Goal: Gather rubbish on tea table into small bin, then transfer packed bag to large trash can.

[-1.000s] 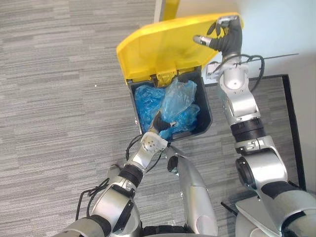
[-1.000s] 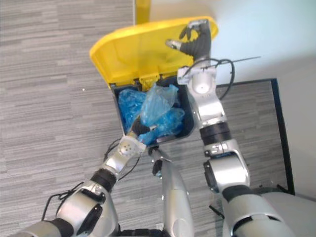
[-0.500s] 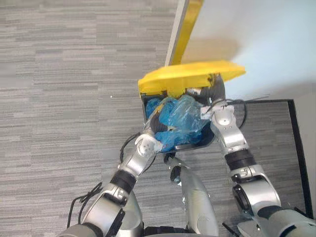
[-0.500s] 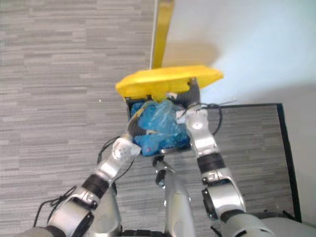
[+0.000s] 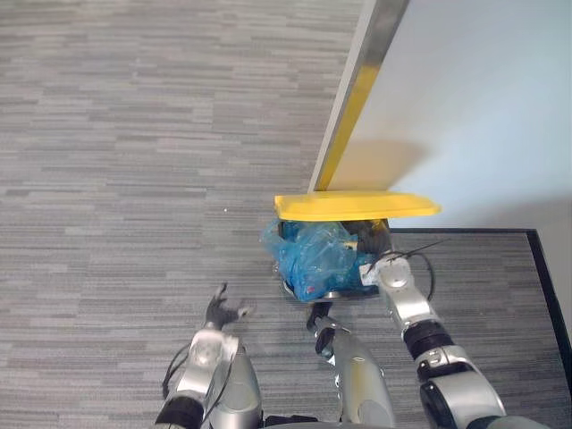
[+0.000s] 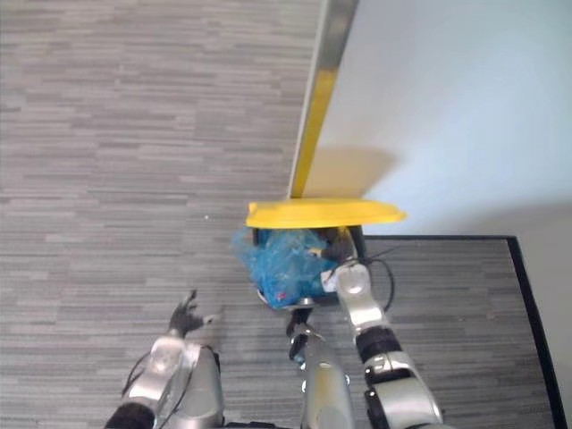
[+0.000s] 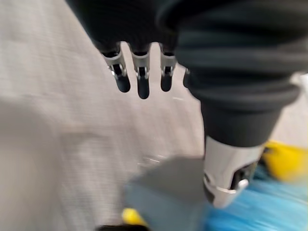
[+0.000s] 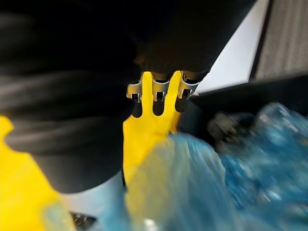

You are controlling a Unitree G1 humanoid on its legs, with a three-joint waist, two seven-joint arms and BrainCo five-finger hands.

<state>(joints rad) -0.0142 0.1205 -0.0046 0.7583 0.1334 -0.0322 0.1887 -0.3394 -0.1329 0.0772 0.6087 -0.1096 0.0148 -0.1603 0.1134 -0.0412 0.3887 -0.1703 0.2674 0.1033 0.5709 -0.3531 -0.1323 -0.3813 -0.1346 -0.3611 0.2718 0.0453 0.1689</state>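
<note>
While the left hand (image 5: 222, 310) hovers low over the carpet (image 5: 134, 179) on the near side, fingers spread wide and carrying nothing, the real business is further out. The right hand (image 5: 372, 243) is tucked under the yellow lid (image 5: 357, 206) at the can's right rim. Its fingers (image 8: 155, 98) run straight along the lid's underside and clasp nothing, and it looks like it's easing the lid down now that the load is in. The blue bag (image 5: 311, 253) sits in the mouth of the large trash can (image 5: 338, 295), heaped above the rim and bulging over the left edge. I'd call the drop made, the closing not. That lid stands nearly upright behind the plastic and may catch on it. The wall (image 5: 483, 107) crowds in behind and to the right, so the open carpet on the left is the way out.
</note>
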